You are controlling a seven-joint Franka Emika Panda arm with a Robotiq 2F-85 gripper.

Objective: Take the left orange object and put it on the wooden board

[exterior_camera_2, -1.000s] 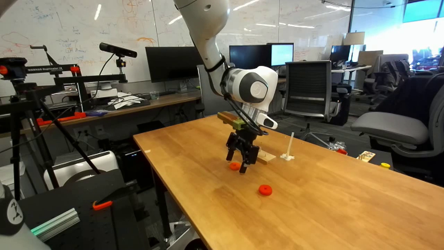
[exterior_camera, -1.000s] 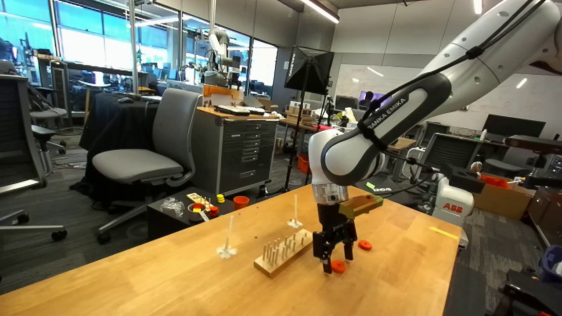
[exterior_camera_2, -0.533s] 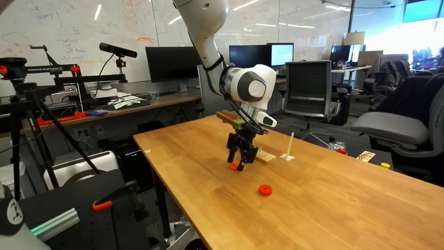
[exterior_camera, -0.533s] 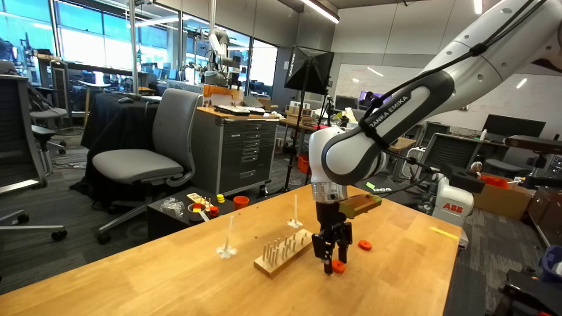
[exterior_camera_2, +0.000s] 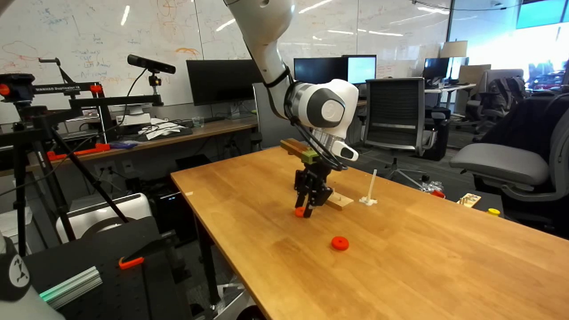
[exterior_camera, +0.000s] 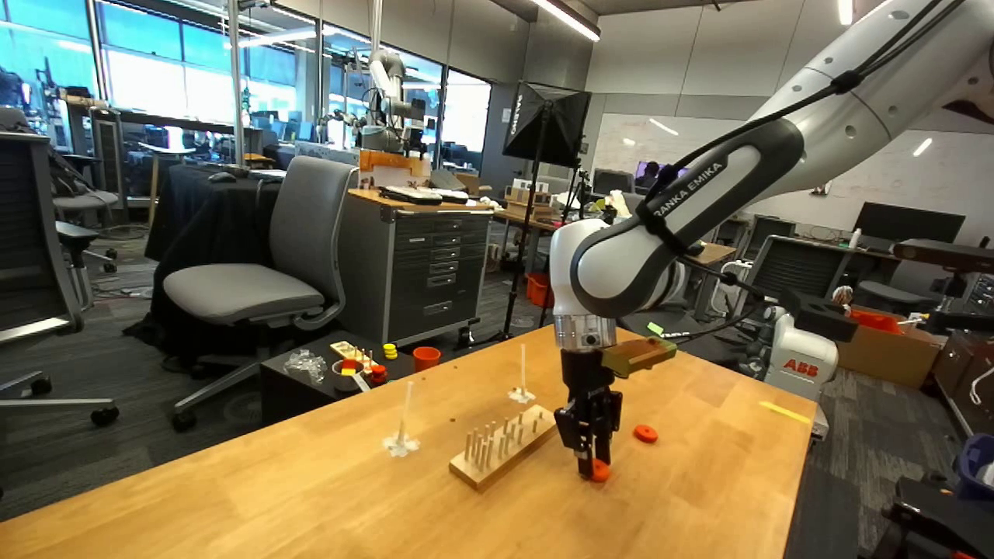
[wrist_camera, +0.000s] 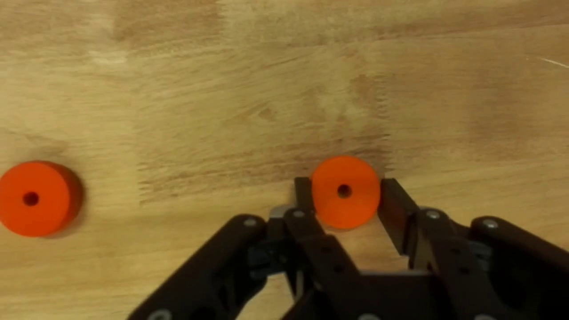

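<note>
My gripper (exterior_camera: pixel 595 467) points down at a slant over the table and is shut on the left orange object (wrist_camera: pixel 346 209), a small round disc with a hole in its middle. In the wrist view its dark pads (wrist_camera: pixel 397 209) press the disc from both sides. The same disc (exterior_camera_2: pixel 299 212) shows partly behind a finger in an exterior view. Whether it touches the tabletop or hangs just above it, I cannot tell. The wooden board (exterior_camera: pixel 497 464), pale and set with several thin pegs, lies beside the gripper; in another exterior view the arm partly covers the board (exterior_camera_2: pixel 340 202).
Another orange disc (wrist_camera: pixel 35 198) lies on the table apart from the gripper, also visible in both exterior views (exterior_camera: pixel 645 433) as a matching disc (exterior_camera_2: pixel 340 243). Two thin white posts stand taped upright near the board: a nearer post (exterior_camera: pixel 404 419) and a farther post (exterior_camera: pixel 523 374).
The gripper's fingers have come together from wide apart and taken hold of the left orange object. The gripper has shifted slightly; the other disc and the board have not moved.
</note>
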